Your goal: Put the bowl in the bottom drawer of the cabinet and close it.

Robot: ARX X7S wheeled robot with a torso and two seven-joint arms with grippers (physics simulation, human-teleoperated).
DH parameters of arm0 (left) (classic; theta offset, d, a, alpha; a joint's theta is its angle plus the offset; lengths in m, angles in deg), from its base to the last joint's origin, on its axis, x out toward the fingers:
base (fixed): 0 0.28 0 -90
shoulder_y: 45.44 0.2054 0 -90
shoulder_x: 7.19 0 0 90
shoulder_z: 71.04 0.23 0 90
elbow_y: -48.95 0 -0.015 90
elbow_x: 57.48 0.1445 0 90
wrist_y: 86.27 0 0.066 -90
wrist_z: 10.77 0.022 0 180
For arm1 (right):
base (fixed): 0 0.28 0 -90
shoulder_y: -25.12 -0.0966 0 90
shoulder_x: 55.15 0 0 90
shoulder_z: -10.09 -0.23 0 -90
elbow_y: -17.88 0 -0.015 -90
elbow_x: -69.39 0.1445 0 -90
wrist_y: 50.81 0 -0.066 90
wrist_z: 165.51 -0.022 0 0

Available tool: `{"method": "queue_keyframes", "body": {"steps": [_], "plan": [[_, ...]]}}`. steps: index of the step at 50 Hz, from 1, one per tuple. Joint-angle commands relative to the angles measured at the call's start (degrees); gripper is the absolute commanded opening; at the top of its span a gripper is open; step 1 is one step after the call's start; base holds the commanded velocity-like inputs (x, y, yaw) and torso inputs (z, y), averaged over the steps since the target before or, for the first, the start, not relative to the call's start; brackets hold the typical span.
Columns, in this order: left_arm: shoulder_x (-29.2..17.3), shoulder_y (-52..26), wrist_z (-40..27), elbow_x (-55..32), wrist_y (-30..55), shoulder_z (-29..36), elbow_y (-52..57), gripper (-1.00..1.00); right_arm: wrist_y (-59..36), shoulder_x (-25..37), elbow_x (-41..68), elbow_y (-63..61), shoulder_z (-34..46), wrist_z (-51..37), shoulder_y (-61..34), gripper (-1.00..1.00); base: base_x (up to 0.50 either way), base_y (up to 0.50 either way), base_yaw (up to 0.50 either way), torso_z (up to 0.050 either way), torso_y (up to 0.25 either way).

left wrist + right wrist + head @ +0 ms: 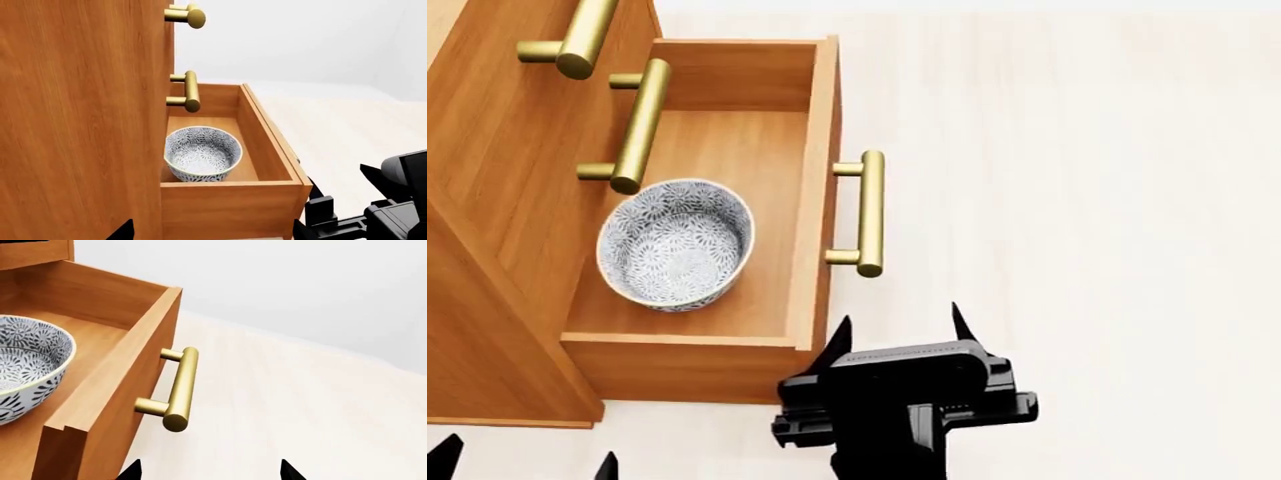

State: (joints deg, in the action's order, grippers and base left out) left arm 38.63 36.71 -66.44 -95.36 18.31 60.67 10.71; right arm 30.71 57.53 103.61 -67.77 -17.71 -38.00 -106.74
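The patterned bowl (677, 242) (202, 152) (27, 360) stands upright inside the pulled-out bottom drawer (809, 200) (267, 130) of the orange-brown cabinet (494, 200) (80, 120). The drawer's brass handle (868, 212) (180, 390) sticks out from its front. My right gripper (900, 320) (210, 471) is open and holds nothing; it hovers just short of that handle, off the drawer's near front corner. My left gripper (523, 458) (213, 232) is also open and holds nothing. It sits low beside the cabinet's side, facing the drawer's side wall.
Two upper drawers are shut, with brass handles (634, 125) (574, 40) overhanging the open drawer. Pale floor (1094, 250) spreads to the right of the cabinet. My right arm (393, 200) shows beside the drawer front in the left wrist view.
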Motion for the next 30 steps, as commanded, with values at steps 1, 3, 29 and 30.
{"method": "queue_keyframes", "body": {"steps": [1, 3, 29, 30], "plan": [[-0.3, 0.1, 0.1, -0.1, -0.5, -0.1, -0.2, 1.0, 0.7, -1.7, -0.1, 1.0, 1.0, 2.2, -0.2, 1.0, 0.0, 0.0, 0.0, 0.0, 0.0], [-0.3, 0.1, -0.1, -0.2, -0.3, -0.1, 0.0, 1.0, 0.6, -1.9, -0.2, 0.9, 1.0, 2.2, -0.3, 1.0, 0.0, 0.0, 0.0, 0.0, 0.0], [-1.0, 0.0, -0.6, -0.5, -0.6, -0.3, 0.3, 1.0, 3.3, -6.5, 0.4, 7.4, 2.2, 9.4, -1.5, 1.0, 0.0, 0.0, 0.0, 0.0, 0.0], [-1.0, -0.1, -0.7, -0.6, -0.5, -0.3, 0.4, 1.0, 3.5, -6.7, 0.3, 7.8, 2.2, 9.6, -1.6, 1.0, 0.0, 0.0, 0.0, 0.0, 0.0]]}}
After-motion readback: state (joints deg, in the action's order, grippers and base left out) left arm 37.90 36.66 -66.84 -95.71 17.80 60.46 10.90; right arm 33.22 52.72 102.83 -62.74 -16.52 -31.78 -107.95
